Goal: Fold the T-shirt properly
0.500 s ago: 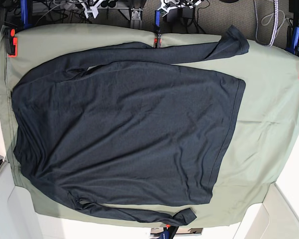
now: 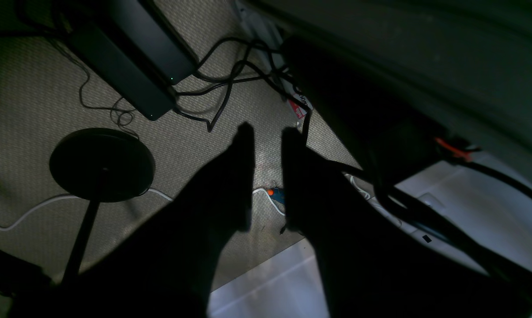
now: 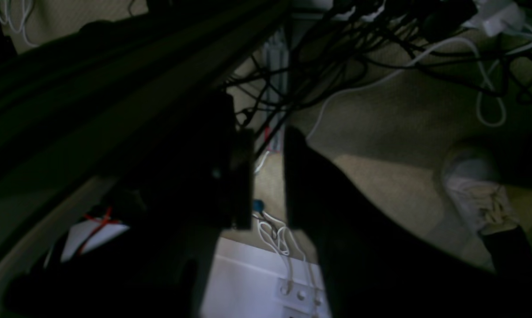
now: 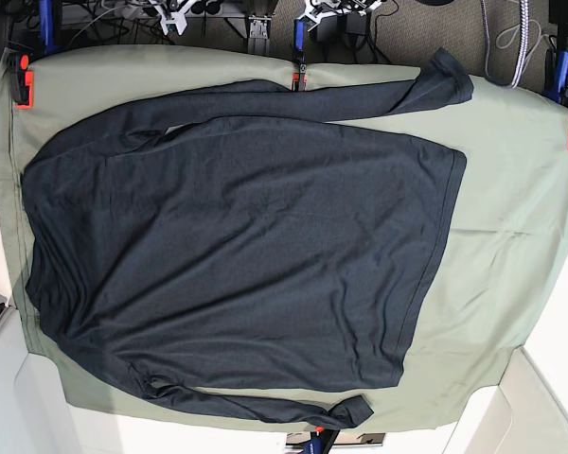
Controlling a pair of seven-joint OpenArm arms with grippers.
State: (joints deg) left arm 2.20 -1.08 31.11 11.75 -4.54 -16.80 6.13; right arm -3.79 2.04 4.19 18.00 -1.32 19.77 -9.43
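Nothing shifts since earlier, we see the dark charcoal long-sleeved knit T-shirt (image 4: 237, 255) spread flat on the olive-green cloth sheet (image 4: 511, 236) covering the worktop, left tool (image 2: 263, 132) and right tool (image 3: 266, 134) slightly parted, grasping nothing, over floor

a robotics lab or test workspace: an olive-green cloth sheet (image 4: 511, 246) is held to a table by orange clamps (image 4: 22, 80), tangled cables (image 2: 230, 79) and a black stand base (image 2: 101, 164) sit on beige carpet (image 2: 27, 97) below.
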